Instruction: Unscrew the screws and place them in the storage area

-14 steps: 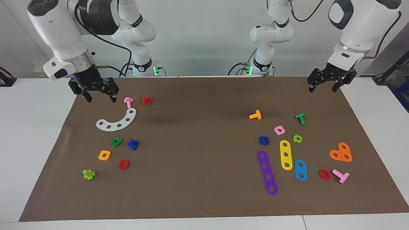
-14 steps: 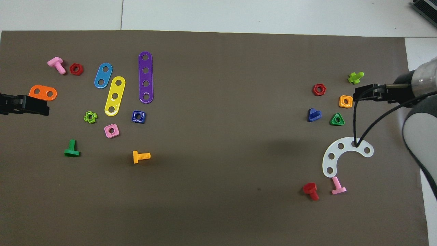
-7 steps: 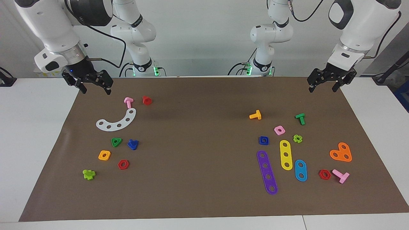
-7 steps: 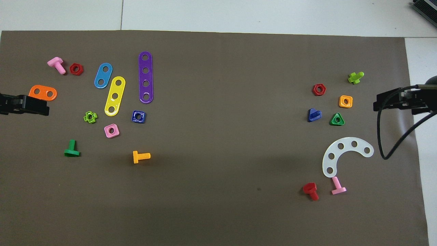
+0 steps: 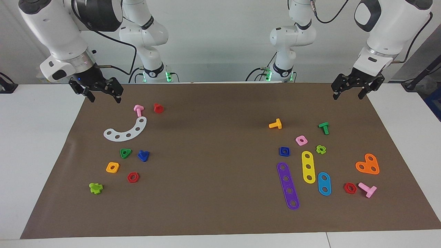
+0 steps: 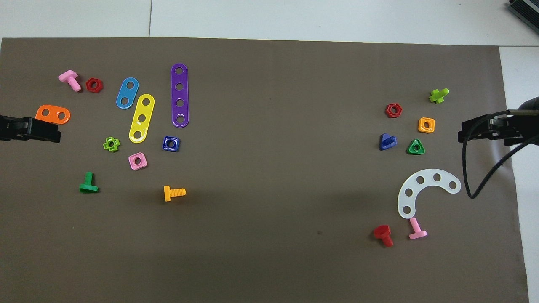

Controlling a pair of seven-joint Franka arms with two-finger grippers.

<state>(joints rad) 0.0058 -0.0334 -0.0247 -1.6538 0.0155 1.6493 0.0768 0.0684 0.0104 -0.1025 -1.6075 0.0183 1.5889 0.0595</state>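
Observation:
The dark-blue bolt (image 5: pixel 143 155) lies on the brown mat beside the green triangular nut (image 5: pixel 125 153); it also shows in the overhead view (image 6: pixel 387 142). Around it are the white curved strip (image 5: pixel 125 131), the orange square nut (image 5: pixel 112 167) and the red hexagonal nut (image 5: pixel 133 177). My right gripper (image 5: pixel 105 100) is open and empty, raised over the mat's edge at the right arm's end, apart from the bolt; it shows in the overhead view (image 6: pixel 484 129). My left gripper (image 5: pixel 347 97) is open and empty, raised over the mat's corner at the left arm's end, and waits (image 6: pixel 29 128).
A pink bolt (image 5: pixel 138 110) and a red bolt (image 5: pixel 158 108) lie near the strip, and a lime piece (image 5: pixel 95 188) lies farther out. At the left arm's end lie purple (image 5: pixel 288 186), yellow and blue strips, an orange heart (image 5: pixel 368 164), a blue square nut (image 5: pixel 284 151) and several bolts and nuts.
My right gripper has moved slightly toward the mat's edge at the right arm's end. The left arm and all parts have not moved.

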